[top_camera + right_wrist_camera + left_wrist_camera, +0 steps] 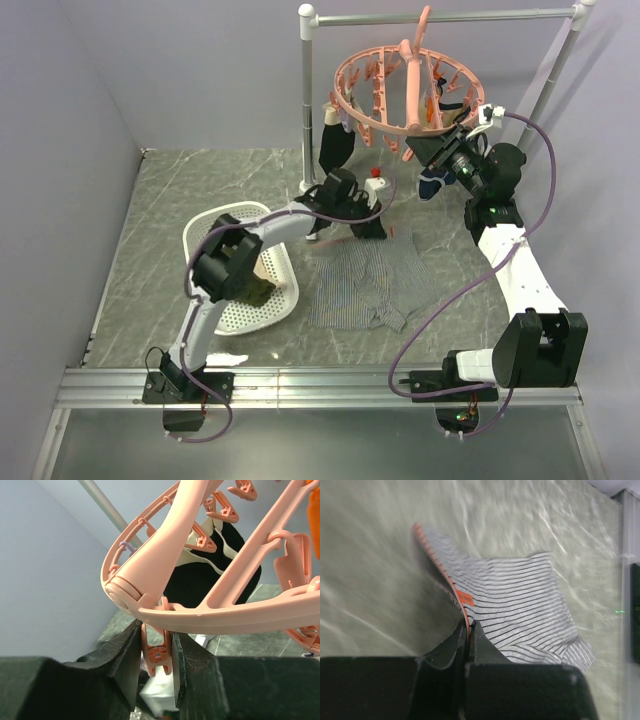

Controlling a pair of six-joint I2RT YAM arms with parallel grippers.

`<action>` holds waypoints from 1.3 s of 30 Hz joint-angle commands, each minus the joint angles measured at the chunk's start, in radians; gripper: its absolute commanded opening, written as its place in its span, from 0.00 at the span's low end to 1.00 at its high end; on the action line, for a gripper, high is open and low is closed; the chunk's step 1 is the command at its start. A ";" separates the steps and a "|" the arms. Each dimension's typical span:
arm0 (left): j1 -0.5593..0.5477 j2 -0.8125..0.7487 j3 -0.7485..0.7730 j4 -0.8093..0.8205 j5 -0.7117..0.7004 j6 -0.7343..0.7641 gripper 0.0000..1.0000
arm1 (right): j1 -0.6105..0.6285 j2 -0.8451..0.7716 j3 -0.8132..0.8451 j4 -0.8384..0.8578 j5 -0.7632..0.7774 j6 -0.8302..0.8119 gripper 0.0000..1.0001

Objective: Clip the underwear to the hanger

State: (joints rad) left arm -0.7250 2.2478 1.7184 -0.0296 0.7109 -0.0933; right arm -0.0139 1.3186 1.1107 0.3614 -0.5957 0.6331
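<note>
The grey-and-white striped underwear [368,285] lies spread on the table in front of the rail. My left gripper [366,226] is shut on its far edge; in the left wrist view the gripper [468,625] pinches the orange-stitched hem of the underwear [520,602], lifting that edge off the table. The salmon-pink round hanger [400,90] hangs from the rail by its hook. My right gripper [428,150] is at the hanger's near right rim. In the right wrist view the gripper [156,635] is closed on one hanging clip peg [157,655] under the ring [225,617].
A grey metal rail stand [308,100] rises behind the underwear. Dark navy garments hang from the hanger at its left [335,148] and right [436,185]. A white perforated basket [232,222] holding an olive-green garment [258,290] sits left of the underwear. Walls close the left and back.
</note>
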 commanded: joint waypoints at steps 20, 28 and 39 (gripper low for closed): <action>-0.024 -0.304 -0.043 0.134 -0.197 0.532 0.00 | -0.001 -0.002 -0.025 0.079 -0.010 -0.115 0.00; -0.011 -0.341 -0.030 0.149 -0.081 0.572 0.00 | -0.001 0.018 -0.023 0.114 -0.056 -0.139 0.00; 0.027 -0.317 0.032 0.162 0.055 0.632 0.00 | -0.003 0.025 -0.045 0.215 -0.217 -0.191 0.00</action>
State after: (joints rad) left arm -0.7074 1.9495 1.6821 0.0776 0.6971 0.5087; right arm -0.0139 1.3376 1.0702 0.4973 -0.7403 0.4751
